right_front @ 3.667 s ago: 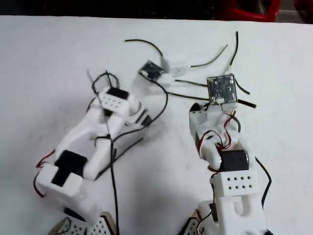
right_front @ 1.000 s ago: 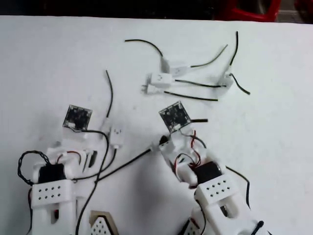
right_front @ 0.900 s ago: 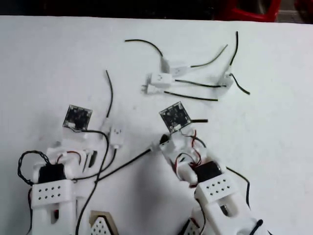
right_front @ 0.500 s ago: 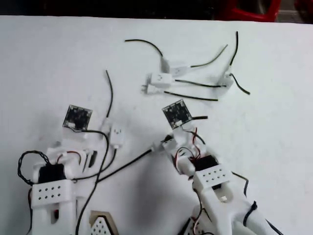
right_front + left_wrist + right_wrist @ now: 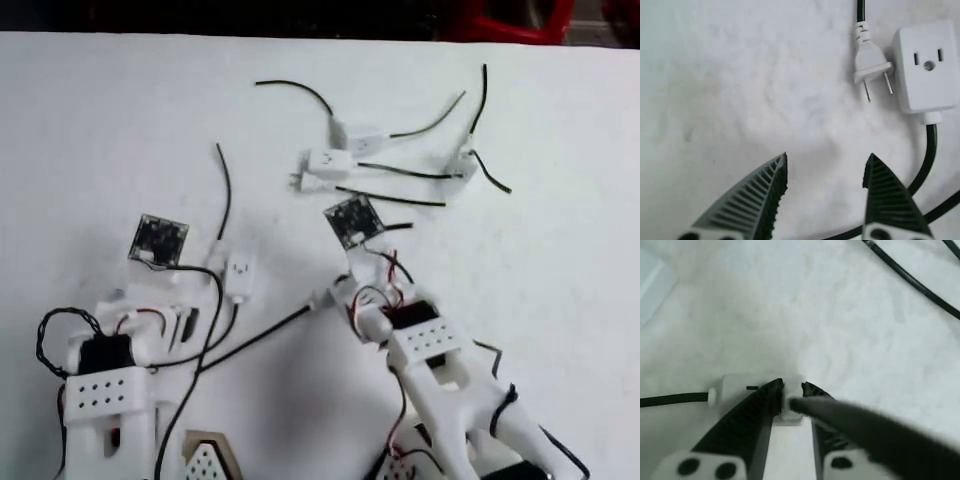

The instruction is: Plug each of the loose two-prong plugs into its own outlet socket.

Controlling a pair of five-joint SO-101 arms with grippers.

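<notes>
Left gripper (image 5: 827, 157) recorded by the near-left corner of the table (image 5: 90, 110), fingers apart, nothing between them. A stretch of tabletop is seen between fingertips and plug (image 5: 871, 62). Plug: white, two prongs, black cord, lying just beside a white socket (image 5: 925, 65), unplugged. Right gripper (image 5: 792, 386) noted mid-table, clamped on a white connector (image 5: 735, 392); its black cable is run toward the near edge. Far socket (image 5: 327, 160) and loose cords are grouped toward the far edge.

two-prong plug (image 5: 871, 65): right beside the outlet socket (image 5: 926, 65), prongs toward the left gripper (image 5: 825, 172)
second socket (image 5: 735, 390): middle of the table (image 5: 90, 120), between the right gripper (image 5: 792, 387) jaws
far sockets (image 5: 328, 160): behind the right arm
</notes>
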